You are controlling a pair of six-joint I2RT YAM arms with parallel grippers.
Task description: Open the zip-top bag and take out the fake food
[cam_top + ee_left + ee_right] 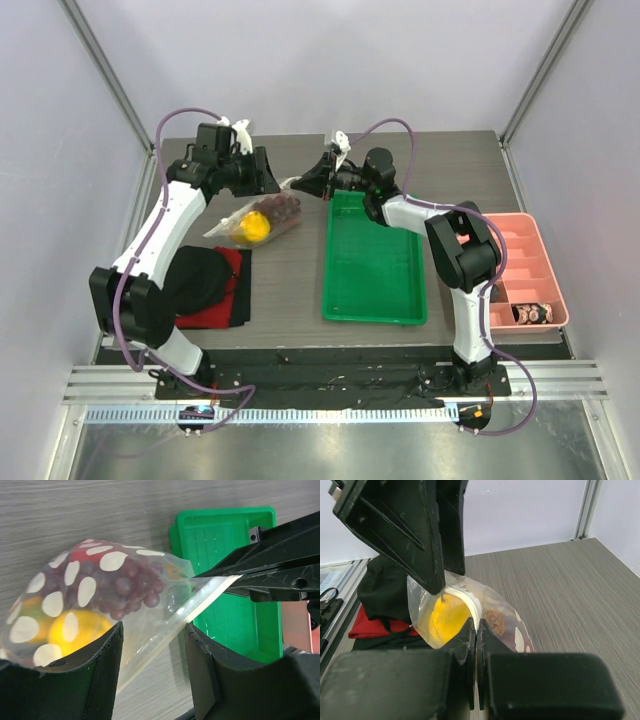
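The zip-top bag (252,224), clear with white dots, hangs tilted just above the table left of the tray. Inside it I see the yellow piece (256,226), the dark grape cluster (125,586) and a bit of the glossy red piece (79,555). My right gripper (476,626) is shut on the bag's zip strip (212,586) at its right corner; it shows in the top view (300,184) too. My left gripper (152,630) is open, its fingers either side of the strip edge without pinching it; in the top view (270,176) it sits at the bag's far end.
A green tray (372,262) lies right of the bag. A pink divided bin (528,262) with small lumps stands at the far right. A red cloth (232,290) with a black bundle (198,278) on it lies at the near left.
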